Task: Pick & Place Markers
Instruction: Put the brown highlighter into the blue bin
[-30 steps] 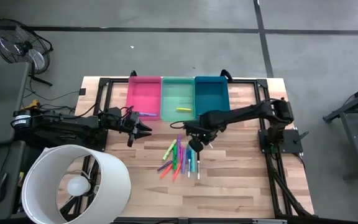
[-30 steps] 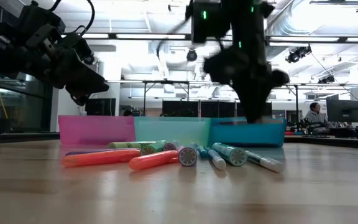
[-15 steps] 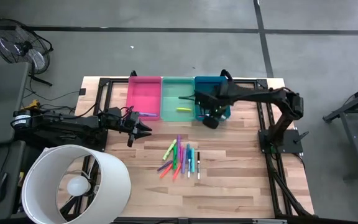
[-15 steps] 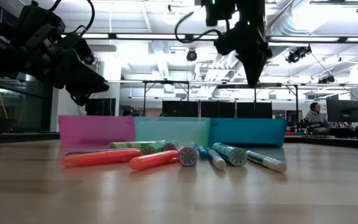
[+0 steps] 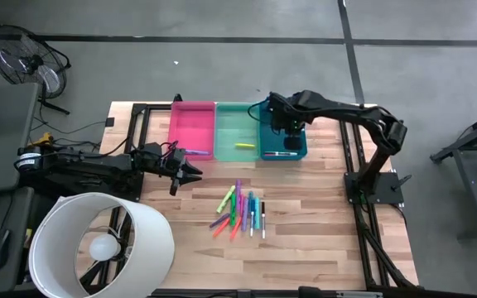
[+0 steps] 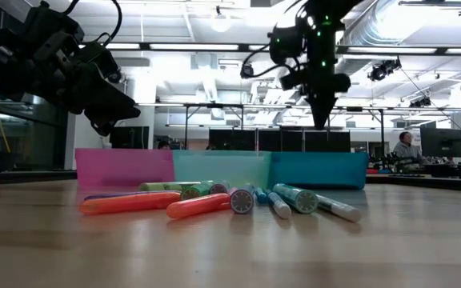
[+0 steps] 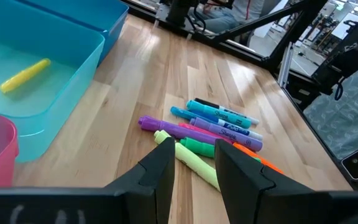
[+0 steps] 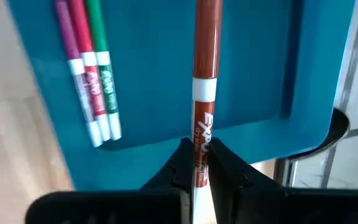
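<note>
Several markers (image 5: 240,211) lie in a loose pile mid-table, also seen in the low view (image 6: 222,200) and the left wrist view (image 7: 210,134). At the far edge stand a pink bin (image 5: 191,128), a green bin (image 5: 237,124) holding a yellow marker (image 5: 243,146), and a blue bin (image 5: 292,147) holding three markers (image 8: 89,93). My right gripper (image 5: 286,126) hangs above the blue bin, shut on a red-brown marker (image 8: 207,43). My left gripper (image 5: 190,172) hovers open by the pink bin's near side, with nothing between its fingers (image 7: 160,174). My right gripper pinches the red-brown marker between its two fingers at its white labelled part (image 8: 199,146). The fingers come from above, pointing steeply down. The marker sticks out past the fingertips, lifted clear over the blue bin's floor.
A big white round shade (image 5: 98,244) stands at the table's near left corner. Black frame rails (image 5: 358,178) run along the table's sides. Bare wood lies near and right of the pile. A person (image 6: 406,148) sits far off in the room behind.
My right gripper has risen from the marker pile and swung toward the far edge, ending over the blue bin, rolling its wrist on the way. It has stayed shut. The pile and my left gripper have kept still.
</note>
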{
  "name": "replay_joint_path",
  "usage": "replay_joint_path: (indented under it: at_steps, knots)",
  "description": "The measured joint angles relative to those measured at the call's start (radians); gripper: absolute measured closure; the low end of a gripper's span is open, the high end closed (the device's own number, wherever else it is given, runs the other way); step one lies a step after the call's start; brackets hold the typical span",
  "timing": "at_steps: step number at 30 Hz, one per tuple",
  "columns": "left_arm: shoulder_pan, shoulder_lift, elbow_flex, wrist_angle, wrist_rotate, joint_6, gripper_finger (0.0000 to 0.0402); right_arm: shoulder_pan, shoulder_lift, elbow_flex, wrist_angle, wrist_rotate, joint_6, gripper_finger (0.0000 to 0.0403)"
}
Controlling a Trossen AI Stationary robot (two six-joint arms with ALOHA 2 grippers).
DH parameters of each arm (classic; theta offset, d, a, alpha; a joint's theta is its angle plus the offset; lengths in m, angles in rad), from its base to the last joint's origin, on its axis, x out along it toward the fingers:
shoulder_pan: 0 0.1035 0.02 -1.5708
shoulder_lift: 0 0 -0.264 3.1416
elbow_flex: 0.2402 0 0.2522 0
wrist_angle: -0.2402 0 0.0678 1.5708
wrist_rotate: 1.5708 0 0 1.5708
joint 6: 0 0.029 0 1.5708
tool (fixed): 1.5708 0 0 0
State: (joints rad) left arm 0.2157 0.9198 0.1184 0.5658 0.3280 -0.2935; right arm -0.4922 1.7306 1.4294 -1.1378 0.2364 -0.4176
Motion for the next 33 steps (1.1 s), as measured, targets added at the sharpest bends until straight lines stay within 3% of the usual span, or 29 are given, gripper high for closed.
replay_joint_path:
  at_steps: [15,29,33]
  knots:
    - [0.0,0.0,0.0,0.0,0.0,0.0,0.0291,-0.033,0.0,-0.184,0.228,-0.073,-0.189,0.0388]
    - [0.0,0.0,0.0,0.0,0.0,0.0,0.0291,-0.022,0.0,-0.326,0.424,-0.142,-0.182,0.0387]
    - [0.0,0.0,0.0,0.0,0.0,0.0,0.0291,-0.022,0.0,-0.342,0.454,-0.141,-0.17,0.0358]
